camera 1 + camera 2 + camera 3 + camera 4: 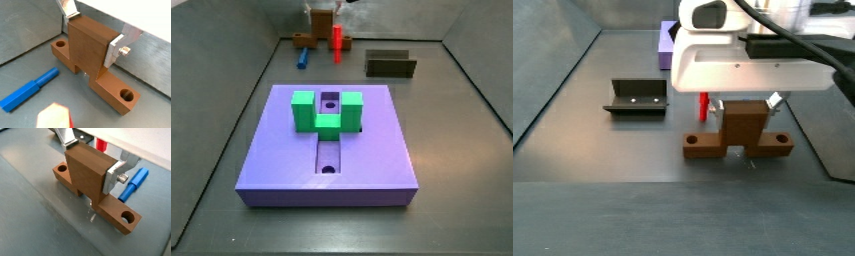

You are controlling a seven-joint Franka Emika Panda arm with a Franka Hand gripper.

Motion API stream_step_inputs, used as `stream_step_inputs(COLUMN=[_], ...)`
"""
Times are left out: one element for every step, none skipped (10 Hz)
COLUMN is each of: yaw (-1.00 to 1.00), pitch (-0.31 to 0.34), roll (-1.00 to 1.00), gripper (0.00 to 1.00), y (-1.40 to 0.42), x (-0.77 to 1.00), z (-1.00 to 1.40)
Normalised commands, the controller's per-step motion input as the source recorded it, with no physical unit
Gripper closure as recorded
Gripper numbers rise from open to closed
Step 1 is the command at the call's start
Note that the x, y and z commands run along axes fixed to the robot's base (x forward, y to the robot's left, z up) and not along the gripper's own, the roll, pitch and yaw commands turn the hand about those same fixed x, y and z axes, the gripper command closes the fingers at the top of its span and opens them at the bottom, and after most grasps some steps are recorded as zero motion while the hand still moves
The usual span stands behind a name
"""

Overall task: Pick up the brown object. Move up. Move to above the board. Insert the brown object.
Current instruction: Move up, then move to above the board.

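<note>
The brown object (90,47) (85,175) is a flat bar with a round hole near each end and a thick upright block in its middle. Its bar hangs low over the grey floor at the far end of the bin (318,30) (743,128). My gripper (92,32) (90,159) (744,104) comes down from above, and its silver fingers (115,50) press both sides of the upright block, shut on it. The board (372,150) (665,40) is the purple-blue slab with a grooved middle, apart from the gripper, and it carries a green U-shaped block (326,112).
A blue peg (28,90) (133,182) (305,58) lies on the floor beside the brown object. A thin red peg (101,144) (337,40) (704,105) stands close in front of it. The fixture (390,65) (641,97) stands to one side. Grey walls enclose the bin.
</note>
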Motion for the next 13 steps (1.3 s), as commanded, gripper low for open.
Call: stream_step_inputs(yaw=[0.00, 0.01, 0.01, 0.01, 0.00, -0.01, 0.00, 0.01, 0.00, 0.00, 0.00, 0.00, 0.01], pitch=[0.000, 0.047, 0.067, 0.048, 0.000, -0.003, 0.030, 0.023, 0.070, 0.092, 0.069, 0.045, 0.187], roll=[0.00, -0.01, 0.05, 0.08, 0.00, -0.04, -0.01, 0.01, -0.01, 0.00, 0.01, 0.00, -0.11], gripper=[1.00, 1.00, 1.00, 1.00, 1.00, 1.00, 1.00, 1.00, 1.00, 1.00, 1.00, 1.00, 1.00], y=[0.00, -0.02, -0.01, -0.01, 0.00, 0.01, 0.00, 0.00, 0.02, 0.01, 0.00, 0.01, -1.40], x=[0.00, -0.07, -0.07, -0.02, 0.00, -0.01, -0.05, -0.02, 0.04, 0.04, 0.03, 0.01, 0.16], z=[0.83, 0.75, 0.45, 0.20, 1.40, 1.40, 1.40, 1.40, 0.98, 0.65, 0.32, 0.21, 0.14])
